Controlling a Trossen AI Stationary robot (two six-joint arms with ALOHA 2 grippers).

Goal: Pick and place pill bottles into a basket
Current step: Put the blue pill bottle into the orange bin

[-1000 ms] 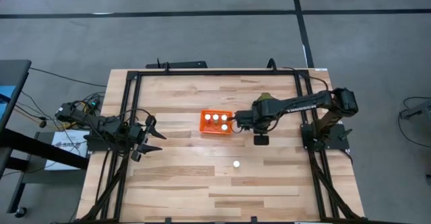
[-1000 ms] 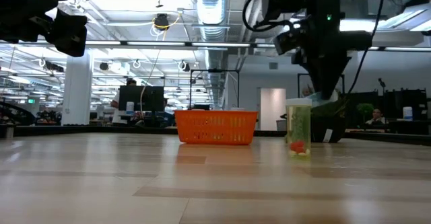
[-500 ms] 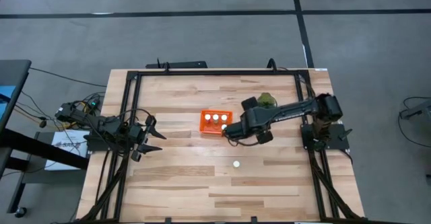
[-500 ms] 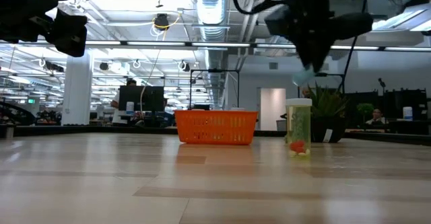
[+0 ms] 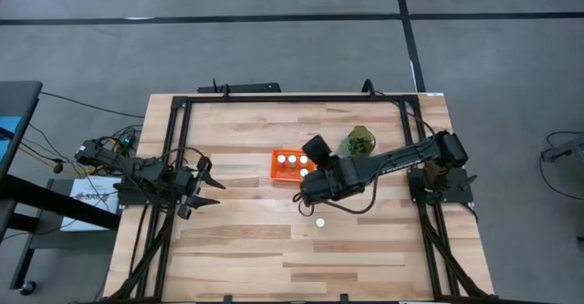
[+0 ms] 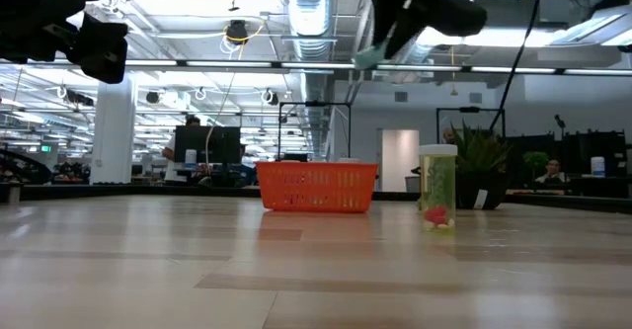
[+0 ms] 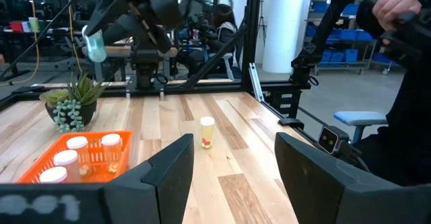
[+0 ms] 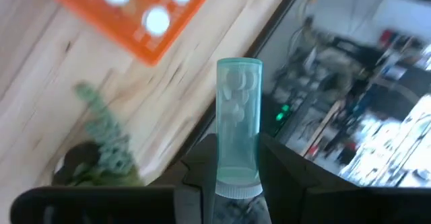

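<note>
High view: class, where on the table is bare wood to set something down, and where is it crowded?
Bare wood lies along the near edge below the lone bottle, and between the left claw and the basket. It is crowded mid-table: the basket, the plant and the right claw, holding a bottle, sit close together.

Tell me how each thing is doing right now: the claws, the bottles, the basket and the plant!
Right claw: shut on a clear teal bottle, held up above the table.
Left claw: open, empty, waiting at the table's left side.
Basket: upright, with four white-capped bottles standing inside.
Lone bottle: standing upright on the table, outside the basket.
Plant: upright behind the right arm.
</note>
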